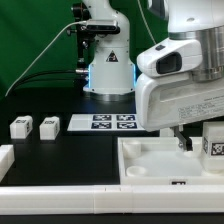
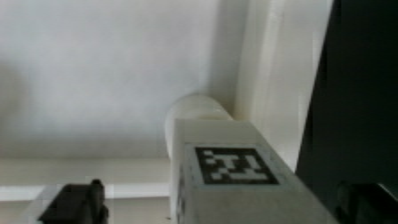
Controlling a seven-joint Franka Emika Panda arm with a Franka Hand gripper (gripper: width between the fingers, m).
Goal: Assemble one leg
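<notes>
A leg (image 1: 213, 143), a small white post with a black-and-white tag, stands upright on the right part of the large white panel (image 1: 150, 165). My gripper (image 1: 196, 140) hangs over it, one dark finger (image 1: 183, 141) showing beside the leg. In the wrist view the leg (image 2: 222, 140) lies between my fingers, its far end in a corner of the panel (image 2: 107, 80). My gripper (image 2: 217, 205) is open: one finger (image 2: 71, 203) stands clearly apart from the leg, and the other is a dark shape at the other side. Two more legs (image 1: 20, 127) (image 1: 48, 126) lie at the exterior view's left.
The marker board (image 1: 112, 122) lies flat on the black table behind the panel. The robot's base (image 1: 108, 70) stands behind it. A white part (image 1: 5, 157) shows at the exterior view's left edge. A white rail (image 1: 70, 205) runs along the front.
</notes>
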